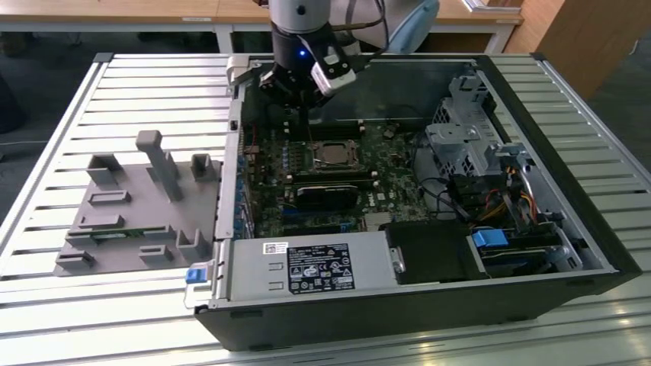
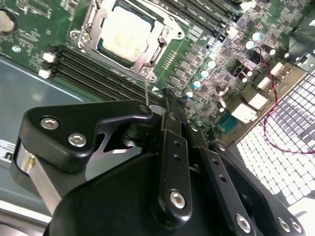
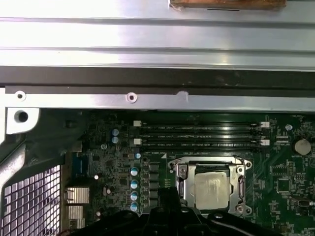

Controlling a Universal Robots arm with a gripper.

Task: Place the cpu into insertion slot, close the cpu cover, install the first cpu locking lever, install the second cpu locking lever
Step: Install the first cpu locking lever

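Cpu point(image 3: 212, 189) seated in insertion slot point(image 1: 331, 155) mid-motherboard point(image 2: 206, 44), cpu cover point(image 2: 93, 22) closed around it. Gripper point(image 2: 170, 96), fingers pressed together, hovering just beside. Open computer case point(image 1: 569, 290) on slatted metal table point(image 1: 61, 114); wooden desks behind.

The exterior view looks down steeply from high in front at the open computer case point(image 1: 407, 198) on the slatted table point(image 1: 61, 305). Both wrist views sit close above the motherboard point(image 3: 123, 162), sharing the cpu point(image 2: 125, 32) point(image 3: 211, 189).

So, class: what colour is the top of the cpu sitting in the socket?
Pale silver-grey; the cpu shows best in the second wrist view.
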